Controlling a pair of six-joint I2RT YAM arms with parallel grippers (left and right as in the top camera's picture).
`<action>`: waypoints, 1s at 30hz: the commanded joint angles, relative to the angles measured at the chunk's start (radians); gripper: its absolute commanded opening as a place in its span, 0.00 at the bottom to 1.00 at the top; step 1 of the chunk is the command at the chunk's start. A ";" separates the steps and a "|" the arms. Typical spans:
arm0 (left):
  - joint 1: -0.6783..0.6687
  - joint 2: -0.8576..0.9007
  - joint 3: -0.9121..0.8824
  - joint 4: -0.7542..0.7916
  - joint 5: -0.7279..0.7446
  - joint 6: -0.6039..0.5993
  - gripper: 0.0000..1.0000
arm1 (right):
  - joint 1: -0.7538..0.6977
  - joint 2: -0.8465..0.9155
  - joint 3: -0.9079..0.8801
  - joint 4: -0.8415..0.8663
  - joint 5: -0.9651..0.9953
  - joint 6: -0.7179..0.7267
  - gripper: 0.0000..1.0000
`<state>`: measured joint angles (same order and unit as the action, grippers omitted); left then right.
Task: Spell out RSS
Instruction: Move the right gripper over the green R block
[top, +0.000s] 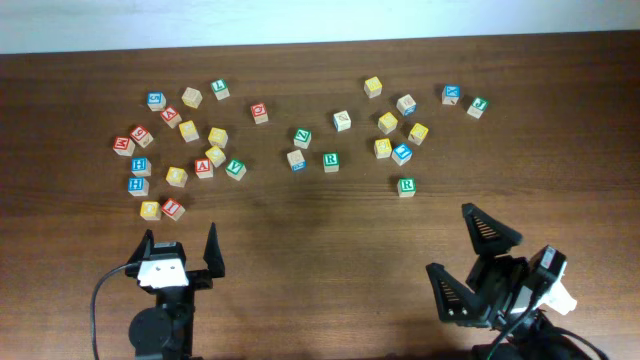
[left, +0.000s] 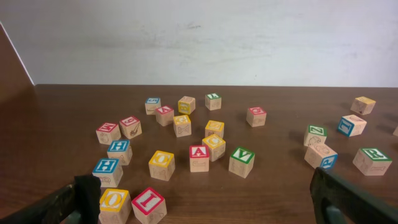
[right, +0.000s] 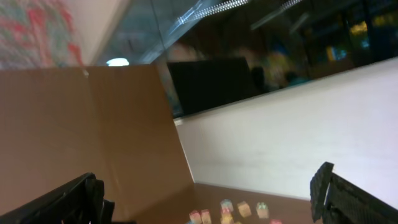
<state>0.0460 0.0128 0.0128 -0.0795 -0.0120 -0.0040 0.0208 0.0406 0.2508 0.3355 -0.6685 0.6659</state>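
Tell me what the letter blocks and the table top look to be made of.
Letter blocks: pale wood, apparently unvarnished, since the bare sides show grain; letters and borders look painted or printed in red, blue, green and yellow. Table top: dark brown with streaky grain, low sheen; solid wood, veneer or laminate cannot be told apart.

Right gripper (right: 208, 180) jaws wide apart. View tilted: brown surface (right: 112, 137), white wall (right: 292, 130), probably blocks (right: 227, 210) bottom centre, blurred.
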 joint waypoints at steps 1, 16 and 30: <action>-0.004 -0.001 -0.004 -0.004 -0.003 -0.010 0.99 | 0.005 0.108 0.166 -0.127 -0.009 -0.168 0.98; -0.004 -0.001 -0.004 -0.004 -0.003 -0.010 0.99 | 0.008 0.839 0.895 -0.868 0.039 -0.573 0.98; -0.004 -0.001 -0.004 -0.004 -0.003 -0.010 0.99 | 0.410 1.715 1.546 -1.452 0.626 -0.658 0.98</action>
<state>0.0460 0.0151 0.0128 -0.0795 -0.0124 -0.0040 0.3920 1.6157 1.6978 -1.0714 -0.1879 0.0265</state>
